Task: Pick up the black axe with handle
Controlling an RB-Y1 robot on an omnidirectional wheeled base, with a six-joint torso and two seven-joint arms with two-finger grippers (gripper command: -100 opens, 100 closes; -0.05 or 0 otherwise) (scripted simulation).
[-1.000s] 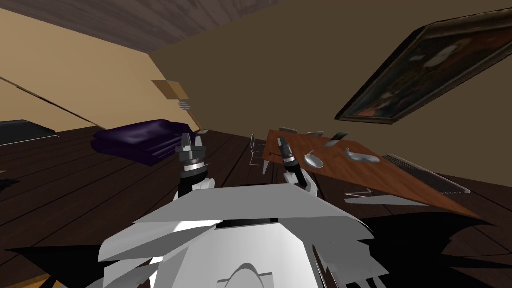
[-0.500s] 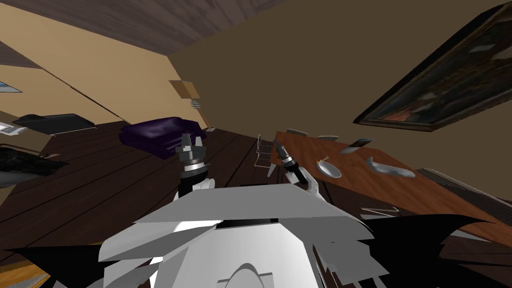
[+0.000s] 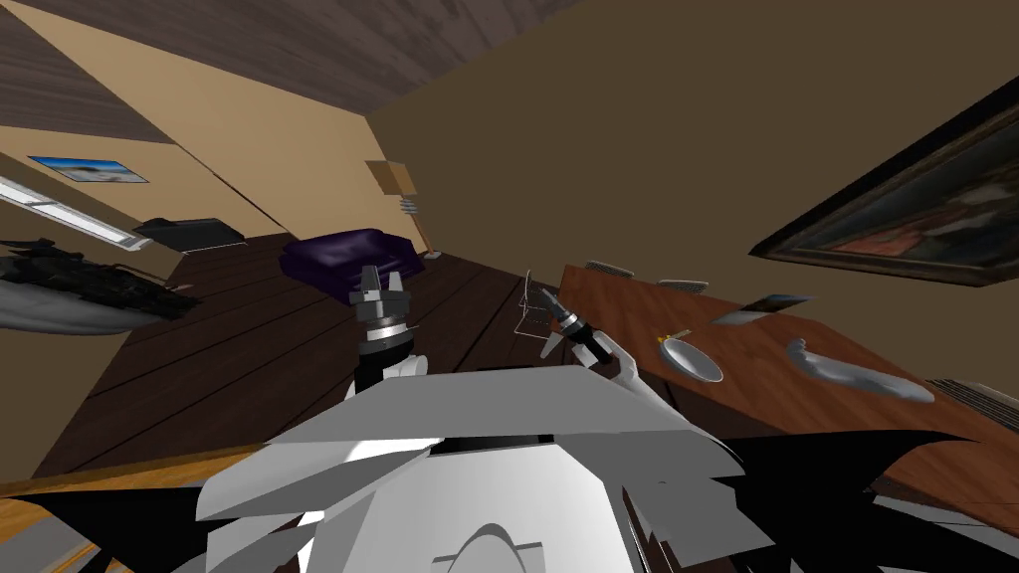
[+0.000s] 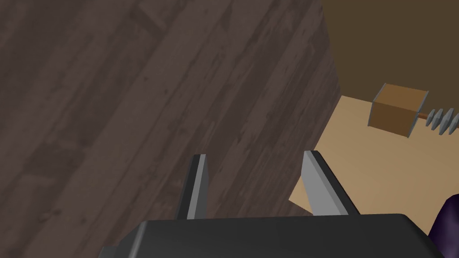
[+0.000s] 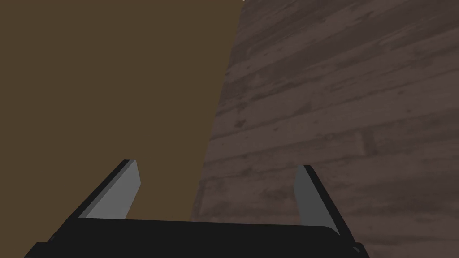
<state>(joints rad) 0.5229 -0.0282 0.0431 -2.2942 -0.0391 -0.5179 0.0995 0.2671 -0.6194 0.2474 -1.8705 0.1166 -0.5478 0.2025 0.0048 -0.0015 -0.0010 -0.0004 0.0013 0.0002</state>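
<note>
No black axe is plainly visible. A black jagged object (image 3: 95, 284) lies on a grey shape at the far left, and I cannot tell what it is. A grey elongated curved thing (image 3: 858, 371) lies on the brown table (image 3: 796, 398) to my right. Both arms are raised in front of my chest, over the dark plank floor. My left gripper (image 3: 382, 277) (image 4: 255, 155) stands open and empty. My right gripper (image 3: 535, 292) (image 5: 217, 164), near the table's end, is open and empty too.
A purple sofa (image 3: 348, 257) stands ahead by the tan wall. A wire chair (image 3: 527, 303) is at the table's near end. A white bowl (image 3: 692, 358) and small flat items sit on the table. A dark framed painting (image 3: 916, 224) hangs above it. A wooden counter edge (image 3: 100, 477) runs low left.
My view has swung to the left: table and painting slid right, the sofa shifted right, and the black object and wall picture came in at left. My left arm kept its pose; my right arm shifted a little to the left.
</note>
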